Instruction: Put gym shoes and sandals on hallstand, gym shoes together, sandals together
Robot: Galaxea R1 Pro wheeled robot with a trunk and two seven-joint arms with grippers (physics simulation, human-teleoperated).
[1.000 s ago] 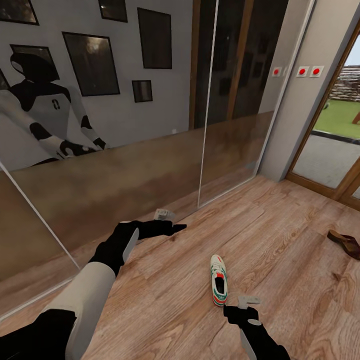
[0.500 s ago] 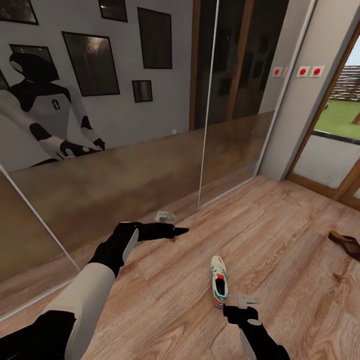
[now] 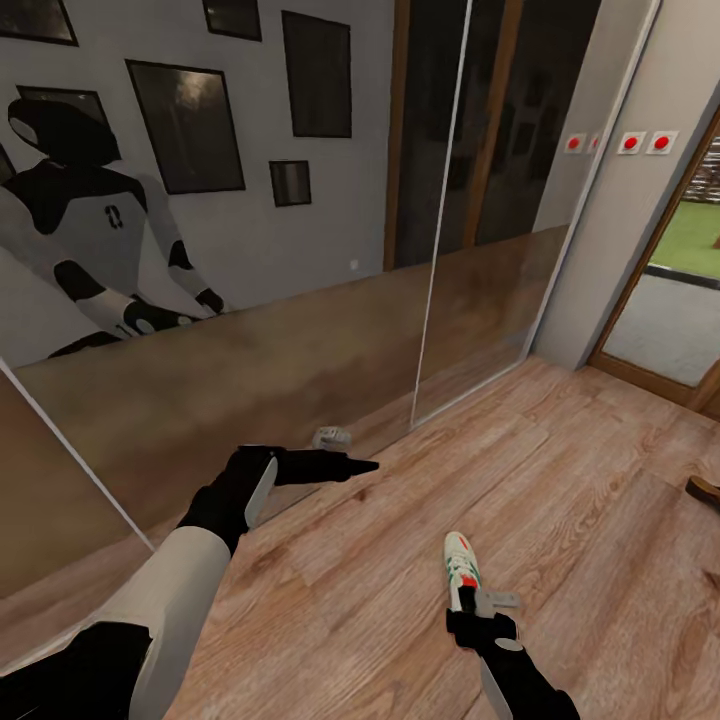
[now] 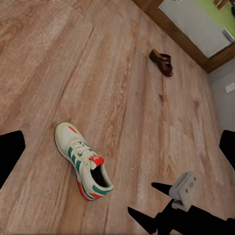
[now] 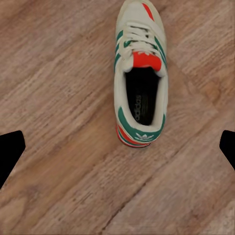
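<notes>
We hold the left pincer (image 3: 365, 463) empty, jaws wide, well apart from the gym shoe (image 3: 462, 569). The shoe lies on the corridor floor (image 3: 600, 500), long axis pointing away from the right pincer (image 3: 470, 600), which hovers just above its heel, jaws wide, nearer.

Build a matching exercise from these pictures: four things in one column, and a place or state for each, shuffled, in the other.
Things:
1. gym shoe
2. sandal
3. left tool
4. right tool

Places or states:
A. near the mirrored wall, above the floor
B. dark brown, lying close to the doorway
C. upright on its sole, opening up
D. fingers apart, empty, beside the shoe's heel end

Pairs: 1-C, 2-B, 3-A, 4-D
</notes>
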